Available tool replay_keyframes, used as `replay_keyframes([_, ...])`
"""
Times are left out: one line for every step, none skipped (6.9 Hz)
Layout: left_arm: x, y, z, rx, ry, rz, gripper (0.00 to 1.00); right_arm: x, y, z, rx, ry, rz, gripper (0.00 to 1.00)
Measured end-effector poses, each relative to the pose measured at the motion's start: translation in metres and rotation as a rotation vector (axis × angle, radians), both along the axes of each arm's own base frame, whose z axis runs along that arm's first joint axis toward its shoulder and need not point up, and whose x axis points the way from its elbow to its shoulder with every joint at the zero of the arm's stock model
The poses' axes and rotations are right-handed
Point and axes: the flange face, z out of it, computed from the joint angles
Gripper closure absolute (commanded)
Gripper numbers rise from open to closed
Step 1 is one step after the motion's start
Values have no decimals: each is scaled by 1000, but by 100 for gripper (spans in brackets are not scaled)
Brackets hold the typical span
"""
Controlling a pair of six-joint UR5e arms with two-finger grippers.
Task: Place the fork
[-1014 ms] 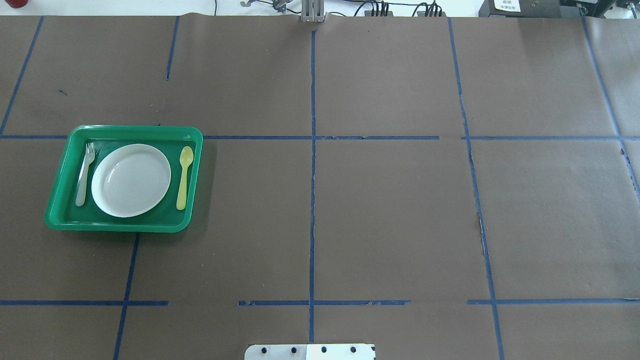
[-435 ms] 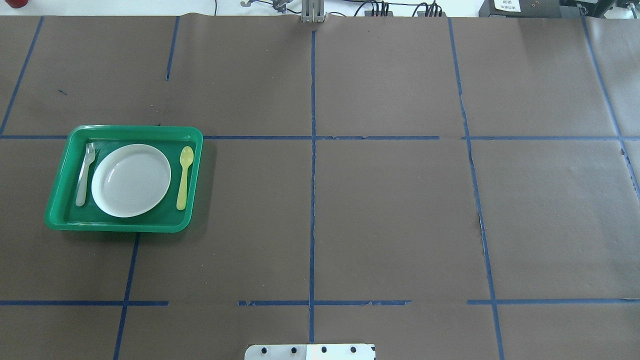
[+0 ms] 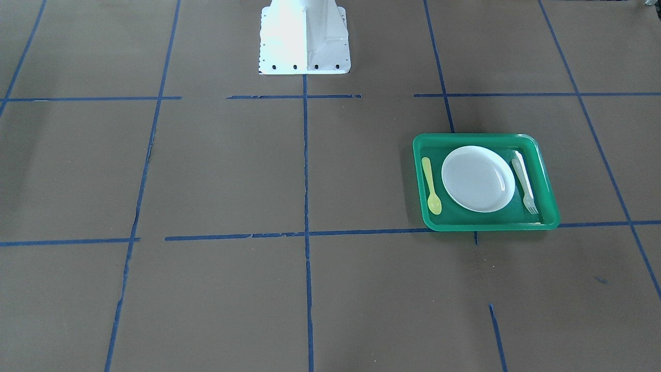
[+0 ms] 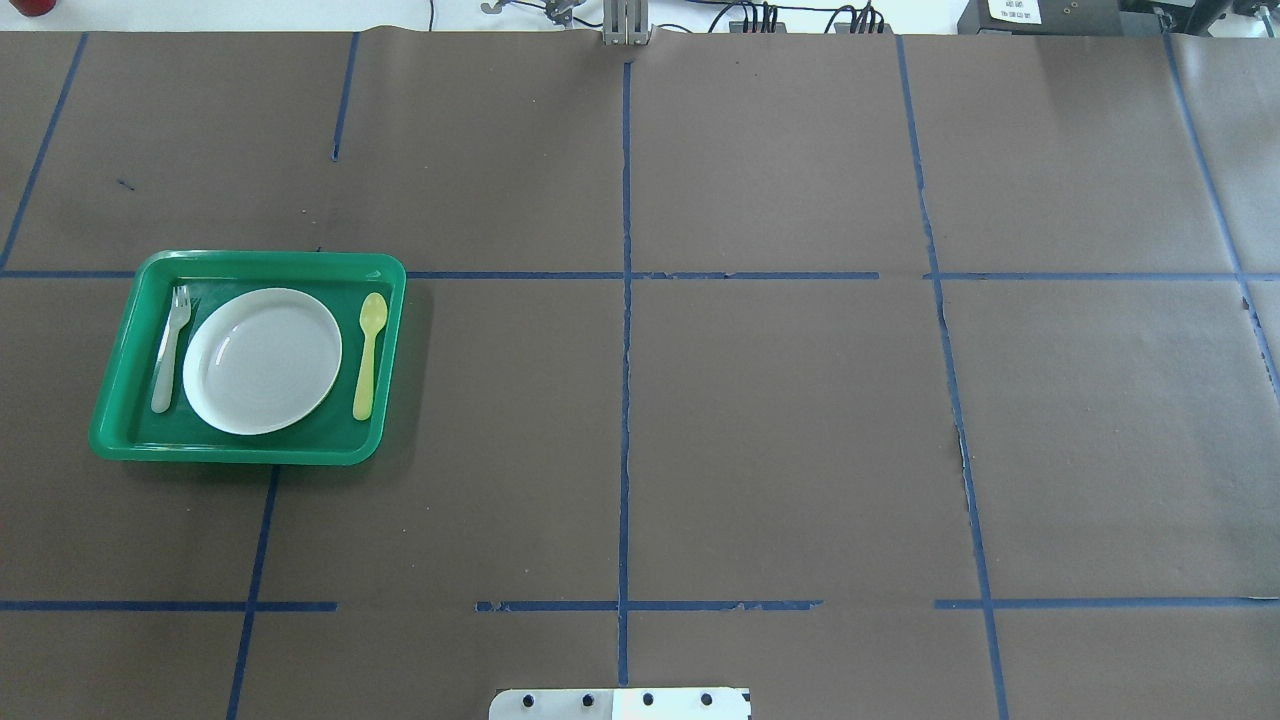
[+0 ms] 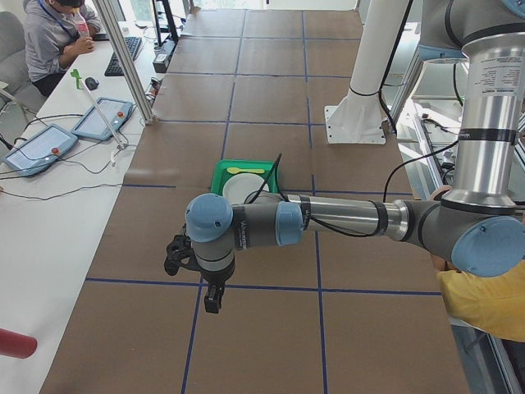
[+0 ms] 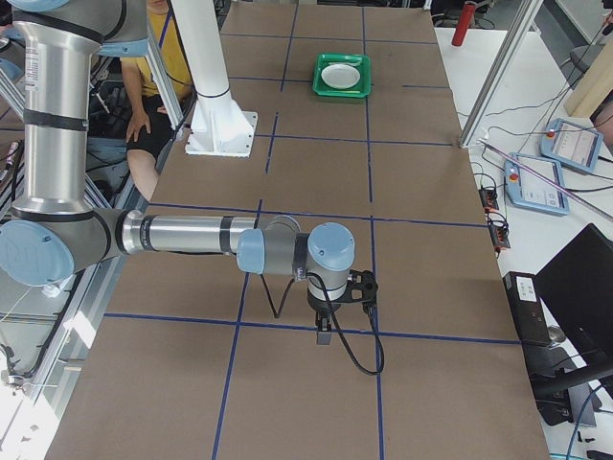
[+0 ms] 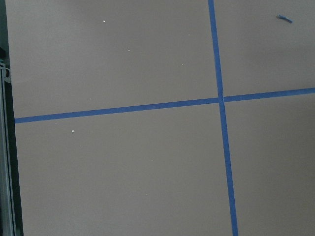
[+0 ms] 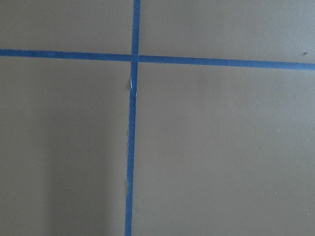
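Treat placement as likely complete: note fork (image 4: 170,348) in tray (image 4: 250,262) beside plate (image 4: 262,360). Cannot tell left gripper (image 5: 212,300) or right gripper (image 6: 324,333) state. Next, verify only

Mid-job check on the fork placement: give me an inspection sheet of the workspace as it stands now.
Surface: table covered in brown paper with a blue tape grid.
Job's things: fork lies flat in the green tray, on the plate's robot-left side, tines pointing away from the robot.
Clutter: white plate and yellow spoon, both in the tray.
Grippers: left gripper and right gripper hang over bare table, away from the tray; open or shut cannot be told.
Cables: black cable loops below the right wrist.
Surroundings: seated operator and teach pendants at a side desk.
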Motion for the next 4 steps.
replay_keyframes([2, 5, 5, 4, 1, 4, 0, 0, 0, 0, 0, 0, 0, 0])
replay_keyframes([3, 8, 11, 22, -2, 5, 0, 0, 0, 0, 0, 0, 0, 0])
replay_keyframes([4, 9, 15, 38, -5, 2, 0, 0, 0, 0, 1, 0, -1, 0])
replay_keyframes([4, 8, 16, 45, -7, 1, 0, 0, 0, 0, 1, 0, -1, 0])
